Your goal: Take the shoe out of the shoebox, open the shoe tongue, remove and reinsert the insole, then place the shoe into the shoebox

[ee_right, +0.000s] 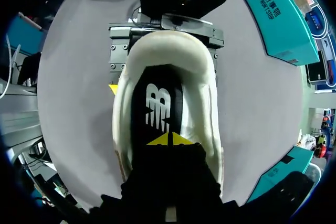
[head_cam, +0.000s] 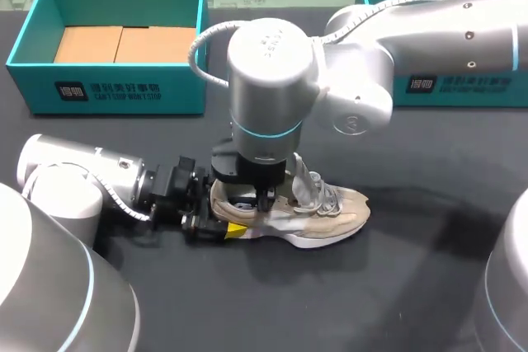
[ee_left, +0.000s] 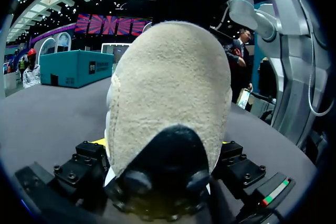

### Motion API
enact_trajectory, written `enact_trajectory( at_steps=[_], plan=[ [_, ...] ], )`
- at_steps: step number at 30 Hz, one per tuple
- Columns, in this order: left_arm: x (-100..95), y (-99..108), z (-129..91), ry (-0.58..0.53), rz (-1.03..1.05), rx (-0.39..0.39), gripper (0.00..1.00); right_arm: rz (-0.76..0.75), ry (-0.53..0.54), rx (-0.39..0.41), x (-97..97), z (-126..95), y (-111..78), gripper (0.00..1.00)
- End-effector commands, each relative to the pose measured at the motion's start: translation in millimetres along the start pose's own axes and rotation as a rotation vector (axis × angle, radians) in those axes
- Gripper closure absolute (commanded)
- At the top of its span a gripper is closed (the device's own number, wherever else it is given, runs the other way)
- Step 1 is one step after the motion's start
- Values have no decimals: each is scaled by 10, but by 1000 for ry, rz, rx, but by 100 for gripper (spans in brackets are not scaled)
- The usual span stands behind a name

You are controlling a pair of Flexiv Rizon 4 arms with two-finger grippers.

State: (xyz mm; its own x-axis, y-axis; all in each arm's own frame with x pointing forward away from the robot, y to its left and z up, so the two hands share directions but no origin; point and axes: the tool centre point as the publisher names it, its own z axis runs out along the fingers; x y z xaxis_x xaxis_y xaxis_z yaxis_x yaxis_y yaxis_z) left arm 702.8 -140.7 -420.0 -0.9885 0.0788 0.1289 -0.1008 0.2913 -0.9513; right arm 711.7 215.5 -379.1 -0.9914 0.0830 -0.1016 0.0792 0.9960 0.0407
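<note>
A beige sneaker (head_cam: 330, 212) lies on the dark table, toe pointing right. My left gripper (head_cam: 221, 227) comes in from the left and stands open, with the shoe's heel (ee_left: 168, 98) between its fingers. One yellow fingertip (head_cam: 235, 231) lies along the near side of the sole. My right arm reaches down from above into the shoe's opening. My right gripper (ee_right: 170, 140) is shut, its yellow tips together on the black insole (ee_right: 157, 103) inside the shoe (ee_right: 202, 77). Whether it pinches the insole is hidden. The tongue and laces (head_cam: 318, 191) stand up beside the right wrist.
An open teal shoebox (head_cam: 107, 92) with a cardboard floor stands at the back left. A second teal box (head_cam: 462, 84) sits at the back right, partly behind my right arm. Bare dark table (head_cam: 396, 286) lies in front of the shoe.
</note>
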Motion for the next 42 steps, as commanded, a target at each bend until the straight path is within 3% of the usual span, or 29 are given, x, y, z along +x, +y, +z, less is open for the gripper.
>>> enact_trajectory(
  at_steps=[1, 10, 17, 19, 27, 32, 35, 42],
  plan=[
    [-12, 18, 17, -1, -1, -1, 100, 29, -21, -8, 84, 4, -125, 100],
    [-12, 18, 17, -1, -1, -1, 100, 90, -81, 21, 201, -69, -298, 100],
    [-12, 18, 17, -1, -1, -1, 100, 76, -96, 13, 118, -13, -324, 100],
    [-12, 18, 17, -1, -1, -1, 100, 72, -88, 7, 85, 18, -322, 87],
    [-12, 18, 17, -1, -1, -1, 100, 65, -71, -2, 20, 122, -328, 69],
    [-12, 18, 17, -1, -1, -1, 100, 63, -46, -7, 7, 189, -326, 65],
    [-12, 18, 17, -1, -1, -1, 100, 66, -28, -11, 6, 242, -327, 58],
    [-12, 18, 17, -1, -1, -1, 100, 73, 58, -12, 13, 400, -302, 55]
  ],
)
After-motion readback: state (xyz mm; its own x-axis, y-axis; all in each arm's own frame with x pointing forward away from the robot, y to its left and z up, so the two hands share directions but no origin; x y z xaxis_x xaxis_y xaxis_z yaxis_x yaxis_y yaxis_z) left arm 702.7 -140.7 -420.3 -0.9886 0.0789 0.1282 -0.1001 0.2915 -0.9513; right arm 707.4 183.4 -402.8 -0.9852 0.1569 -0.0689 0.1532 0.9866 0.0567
